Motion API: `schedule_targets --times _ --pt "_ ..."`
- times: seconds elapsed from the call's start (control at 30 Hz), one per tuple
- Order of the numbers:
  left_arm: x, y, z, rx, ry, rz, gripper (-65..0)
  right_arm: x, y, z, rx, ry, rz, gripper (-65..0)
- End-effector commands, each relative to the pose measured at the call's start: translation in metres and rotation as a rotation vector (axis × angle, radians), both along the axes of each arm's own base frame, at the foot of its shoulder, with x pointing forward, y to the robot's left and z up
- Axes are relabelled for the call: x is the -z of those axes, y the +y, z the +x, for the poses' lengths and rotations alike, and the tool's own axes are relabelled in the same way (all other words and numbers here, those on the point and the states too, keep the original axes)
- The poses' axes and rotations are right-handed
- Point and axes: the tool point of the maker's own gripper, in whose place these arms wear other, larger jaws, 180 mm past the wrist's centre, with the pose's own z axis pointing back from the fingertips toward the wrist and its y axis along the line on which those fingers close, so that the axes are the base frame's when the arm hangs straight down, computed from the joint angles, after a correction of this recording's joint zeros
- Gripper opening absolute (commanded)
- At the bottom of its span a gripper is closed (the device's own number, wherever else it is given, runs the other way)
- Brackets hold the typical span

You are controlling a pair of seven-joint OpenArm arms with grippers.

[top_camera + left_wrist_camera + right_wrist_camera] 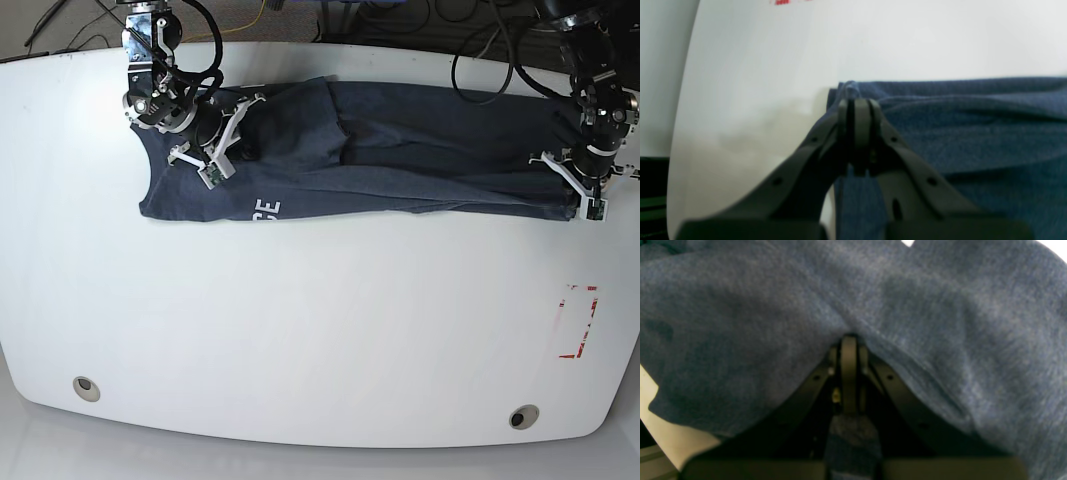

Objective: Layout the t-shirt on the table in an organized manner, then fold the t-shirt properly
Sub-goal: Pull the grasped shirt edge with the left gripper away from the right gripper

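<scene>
The dark navy-grey heathered cotton t-shirt [380,150] lay stretched in a long, rumpled band across the far part of the large glossy white surface [300,320], running from one arm to the other; the white letters "CE" [266,209] showed at its near edge, toward the side of the right arm; the right gripper [238,128] sat over that end of the garment, and in the right wrist view its black jaws were pressed together with a fold of the blue-grey cloth pinched between them, the fabric draping over and around the tips; the left gripper [578,195] sat at the opposite end of the band, near the surface's edge, and in the left wrist view its dark jaws were likewise closed on the hem corner of the cloth, a strip of which hung down behind the fingertips; beyond that corner the bare white surface spread out; a small red tape rectangle outline [578,320] lay on the surface near the left arm's side, well apart from the garment; two small round grommet holes [86,388] sat near the front edge, one toward each corner.
</scene>
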Motion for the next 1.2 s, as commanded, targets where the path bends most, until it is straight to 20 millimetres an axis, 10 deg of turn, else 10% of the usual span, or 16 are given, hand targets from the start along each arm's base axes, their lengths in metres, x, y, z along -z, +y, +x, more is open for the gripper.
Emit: schedule_targets --times 0.0,0.8,1.17 --pt "-0.017 0.005 0.002 0.003 -0.043 0.034 -65.0 0.005 -0.008 0.001 0.005 0.018 -0.040 -65.0" --pt "0.000 0.002 -0.025 0.019 0.035 0.045 -64.6 0.008 -0.009 0.002 0.011 0.026 -0.039 -65.0" --pt "0.000 0.007 -0.046 -0.004 0.097 0.071 -38.9 0.006 -0.004 0.006 0.015 0.019 -0.028 -65.0"
